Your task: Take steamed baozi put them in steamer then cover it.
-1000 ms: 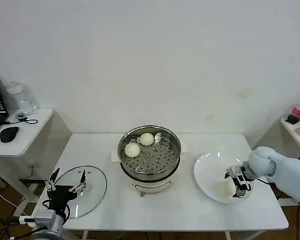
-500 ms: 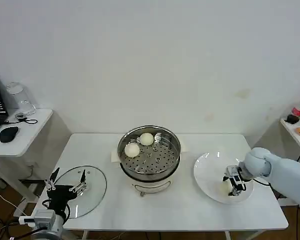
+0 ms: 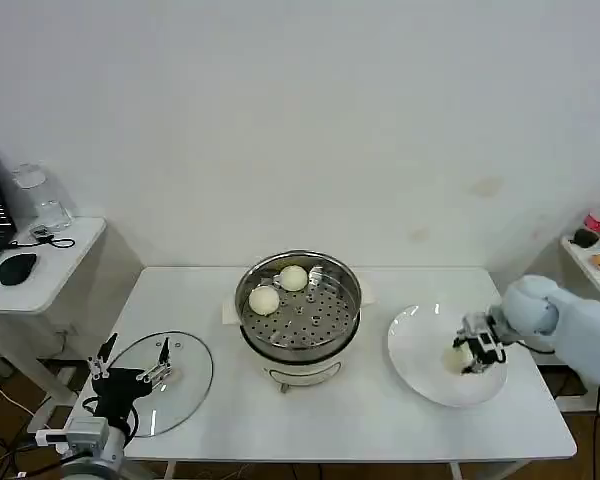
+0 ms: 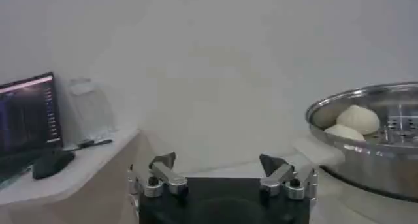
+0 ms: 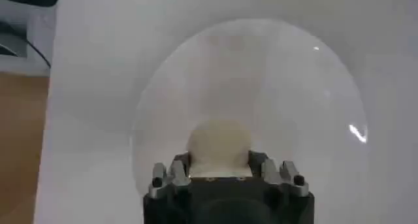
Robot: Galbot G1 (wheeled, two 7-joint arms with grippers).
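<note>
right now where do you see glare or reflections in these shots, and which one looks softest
Head view: light streaks show on the glass lid and the shiny steamer wall. Right wrist view: small bright glints sit on the white plate, and the bun between the right gripper fingers looks soft. Left wrist view: the steamer rim reflects light behind the open left gripper.

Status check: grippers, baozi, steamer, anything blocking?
Right gripper shut on a baozi over the white plate. Left gripper open, idle above the cover. Two baozi in the uncovered steamer. Path clear.
</note>
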